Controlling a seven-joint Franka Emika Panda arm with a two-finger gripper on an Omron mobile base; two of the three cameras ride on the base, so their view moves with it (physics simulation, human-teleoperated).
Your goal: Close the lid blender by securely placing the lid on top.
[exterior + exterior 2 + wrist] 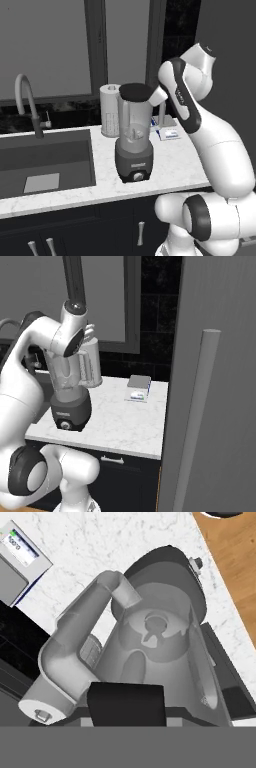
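Note:
The blender (133,145) stands on the white marble counter (170,170): a clear tapered jar on a dark grey base with a round front knob. The black lid (135,91) lies level over the jar's mouth, with my gripper (153,96) shut on its right edge. In the hand view a black part of the lid (126,703) sits close at the bottom. Beyond it I look down into the jar (160,642), past its handle (80,647) to the blade hub. From the right base view my arm hides the jar top; the blender base (70,408) shows.
A white paper-towel roll (109,112) stands right behind the blender. The sink (45,160) and its faucet (25,100) lie to the left. A small flat device (138,388) rests at the back right. A tall grey panel with a long handle (195,421) bounds the counter's right end.

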